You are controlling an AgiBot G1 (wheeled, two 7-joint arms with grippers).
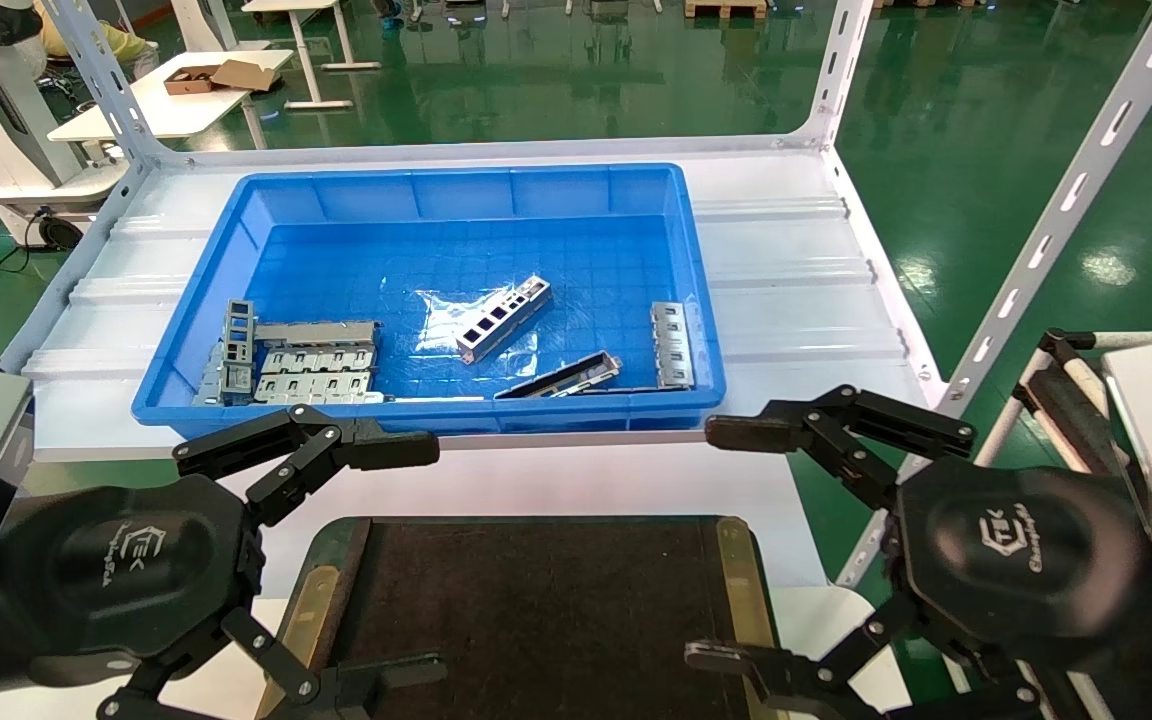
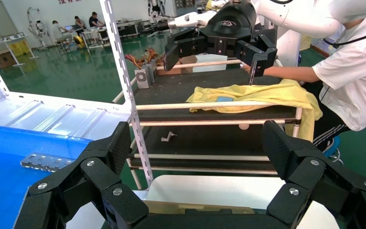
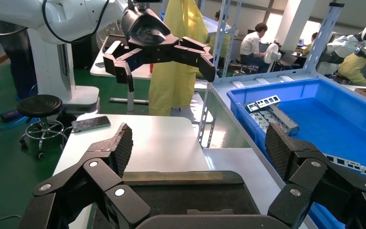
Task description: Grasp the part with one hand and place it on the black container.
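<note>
The part (image 1: 503,318), a narrow silver channel with a row of rectangular windows, lies at a slant in the middle of the blue bin (image 1: 708,300). The black container (image 1: 536,610) is a flat dark tray with olive-gold side strips, in front of the bin; it also shows in the right wrist view (image 3: 171,191). My left gripper (image 1: 428,560) is open and empty over the tray's left edge. My right gripper (image 1: 711,545) is open and empty over its right edge. Each wrist view shows its own open fingers (image 2: 119,143) (image 3: 121,143) with nothing between them.
The bin also holds wider slotted silver plates (image 1: 316,372) at the left, a darker trough strip (image 1: 561,377) near the front wall and a slotted plate (image 1: 673,345) at the right. White rack posts (image 1: 1056,220) flank the shelf. A trolley (image 1: 1066,400) and a person (image 2: 348,71) are on my right.
</note>
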